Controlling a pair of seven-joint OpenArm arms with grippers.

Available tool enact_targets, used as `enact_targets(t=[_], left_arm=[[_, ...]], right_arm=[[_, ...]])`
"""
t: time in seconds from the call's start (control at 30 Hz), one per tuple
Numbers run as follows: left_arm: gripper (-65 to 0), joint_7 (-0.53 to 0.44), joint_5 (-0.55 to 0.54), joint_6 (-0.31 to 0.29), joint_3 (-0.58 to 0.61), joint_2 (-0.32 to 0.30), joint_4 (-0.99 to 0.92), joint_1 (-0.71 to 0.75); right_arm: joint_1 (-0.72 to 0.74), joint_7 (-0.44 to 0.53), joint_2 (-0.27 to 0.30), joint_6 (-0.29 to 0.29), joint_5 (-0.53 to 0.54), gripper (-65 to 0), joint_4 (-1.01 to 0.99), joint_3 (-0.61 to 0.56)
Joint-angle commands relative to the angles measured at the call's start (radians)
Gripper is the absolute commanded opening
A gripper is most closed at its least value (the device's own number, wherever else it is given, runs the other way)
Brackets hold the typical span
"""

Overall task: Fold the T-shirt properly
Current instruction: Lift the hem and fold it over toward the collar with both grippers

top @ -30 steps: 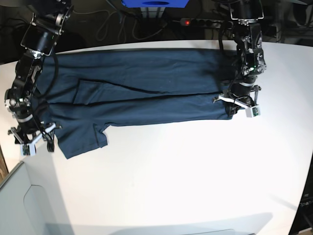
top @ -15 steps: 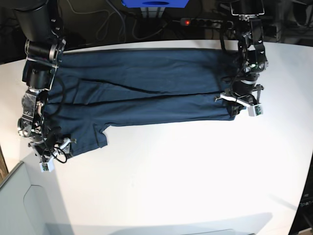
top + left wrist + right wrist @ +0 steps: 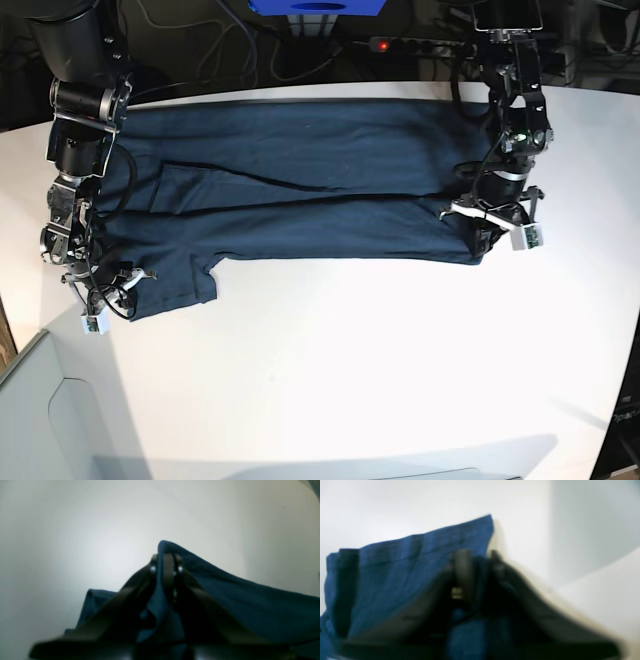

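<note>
Base view showed the left gripper (image 3: pixel 487 228) clamped on the near corner of the plain dark navy-teal cotton T-shirt (image 3: pixel 300 190), and the right gripper (image 3: pixel 108 297) closing on the opposite corner by the sleeve. Outward, the shirt lay spread lengthwise across the white table (image 3: pixel 380 360), its far part apparently already turned over once. By my judgement, the near long edge and crosswise folds remained.
</note>
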Motion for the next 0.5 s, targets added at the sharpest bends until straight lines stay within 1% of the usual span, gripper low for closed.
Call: enact_targets(t=[0.0,0.03,0.1,0.3,0.47], left_arm=[[-65.0,-0.028,-0.003,-0.007,-0.005,-0.010,0.030,-0.009],[-65.0,-0.028,-0.003,-0.007,-0.005,-0.010,0.038,-0.009],[-65.0,-0.031,-0.003,-0.007,-0.005,-0.013,0.041,0.000],[-65.0,-0.034,-0.003,-0.008,-0.005,-0.016,0.026,-0.006],[-65.0,-0.036,-0.003,-0.008,-0.005,-0.016,0.032,-0.007]], right_arm=[[0.024,0.001,0.013,0.002,0.009,-65.0,0.018,0.001],[0.022,0.001,0.013,0.002,0.009,-63.8,0.037,0.004],[-0.005,0.001,0.014,0.002,0.009,-64.8,0.092,0.007],[-0.133,0.000,0.008,0.002,0.013,-64.9,0.437,0.010],[-0.200,-0.002,-0.003,0.002,0.013,-64.9,0.667,0.010]])
